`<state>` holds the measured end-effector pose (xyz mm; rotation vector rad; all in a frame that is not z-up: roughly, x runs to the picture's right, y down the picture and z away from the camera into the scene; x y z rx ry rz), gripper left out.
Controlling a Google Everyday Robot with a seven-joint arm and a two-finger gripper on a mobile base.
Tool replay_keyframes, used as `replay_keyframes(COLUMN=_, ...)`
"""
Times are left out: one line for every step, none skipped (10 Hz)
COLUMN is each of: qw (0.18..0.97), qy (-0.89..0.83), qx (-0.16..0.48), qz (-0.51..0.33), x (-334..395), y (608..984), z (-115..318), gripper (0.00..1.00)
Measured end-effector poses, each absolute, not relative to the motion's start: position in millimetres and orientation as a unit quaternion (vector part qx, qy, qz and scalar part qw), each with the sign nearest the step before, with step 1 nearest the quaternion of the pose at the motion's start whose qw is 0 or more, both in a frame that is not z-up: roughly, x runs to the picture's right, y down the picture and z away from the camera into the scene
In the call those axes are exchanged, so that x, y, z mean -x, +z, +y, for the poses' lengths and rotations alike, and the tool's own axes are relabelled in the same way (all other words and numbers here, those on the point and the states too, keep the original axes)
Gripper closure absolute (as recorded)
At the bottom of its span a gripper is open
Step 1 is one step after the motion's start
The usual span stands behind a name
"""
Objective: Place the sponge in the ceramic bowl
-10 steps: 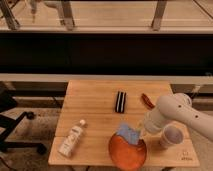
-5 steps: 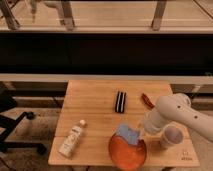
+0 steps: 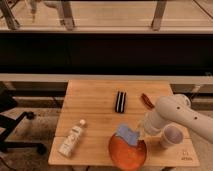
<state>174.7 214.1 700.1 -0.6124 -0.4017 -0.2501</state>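
The ceramic bowl (image 3: 127,154) is sitting at the counter's (image 3: 95,100) near edge, with the sponge (image 3: 127,133) lying across its far rim — the gripper (image 3: 141,130) is hanging just beside it (clenched or released, I cannot tell). A pale cup (image 3: 171,136) is standing by the near right corner, a bottle (image 3: 71,140) is lying toward the near left corner, and a black block (image 3: 120,101) is resting mid-counter.

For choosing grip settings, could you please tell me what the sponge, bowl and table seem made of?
Sponge: probably soft foam, matte light blue. Ceramic bowl: likely glazed ceramic, glossy orange-red sheen. Table: wood, pale with visible plank lines. The gripper is beside the sponge, above the bowl's far rim.
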Motion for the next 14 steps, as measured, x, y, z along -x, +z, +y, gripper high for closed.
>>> replay_keyframes(qw=0.926, qy=-0.122, qx=0.298, qz=-0.196, x=-174.4, y=700.1, z=214.1, gripper=0.99)
replay_keyframes(qw=0.926, qy=-0.123, qx=0.298, qz=-0.195, x=-174.1, y=700.1, z=214.7, gripper=0.99)
replay_keyframes(qw=0.926, qy=-0.125, qx=0.298, qz=-0.195, x=-173.5, y=700.3, z=215.1, gripper=0.99)
replay_keyframes(qw=0.926, qy=-0.125, qx=0.298, qz=-0.195, x=-173.6, y=700.4, z=215.2, gripper=0.99)
replay_keyframes(qw=0.926, qy=-0.126, qx=0.297, qz=-0.194, x=-173.4, y=700.5, z=215.4, gripper=0.99)
replay_keyframes(qw=0.926, qy=-0.127, qx=0.297, qz=-0.194, x=-172.8, y=700.4, z=215.1, gripper=0.99)
replay_keyframes(qw=0.926, qy=-0.128, qx=0.296, qz=-0.194, x=-172.6, y=700.5, z=215.5, gripper=0.99)
replay_keyframes(qw=0.927, qy=-0.128, qx=0.296, qz=-0.193, x=-172.7, y=700.6, z=215.9, gripper=0.99)
replay_keyframes(qw=0.927, qy=-0.129, qx=0.296, qz=-0.193, x=-172.8, y=700.9, z=216.2, gripper=0.99)
replay_keyframes(qw=0.927, qy=-0.130, qx=0.295, qz=-0.193, x=-172.9, y=701.0, z=216.3, gripper=0.99)
replay_keyframes(qw=0.927, qy=-0.131, qx=0.295, qz=-0.193, x=-172.8, y=700.6, z=215.9, gripper=0.99)
replay_keyframes(qw=0.927, qy=-0.132, qx=0.294, qz=-0.193, x=-172.8, y=700.8, z=216.5, gripper=0.99)
replay_keyframes(qw=0.927, qy=-0.133, qx=0.294, qz=-0.193, x=-172.8, y=700.8, z=216.5, gripper=0.99)
replay_keyframes(qw=0.927, qy=-0.134, qx=0.293, qz=-0.192, x=-172.7, y=701.2, z=217.0, gripper=0.99)
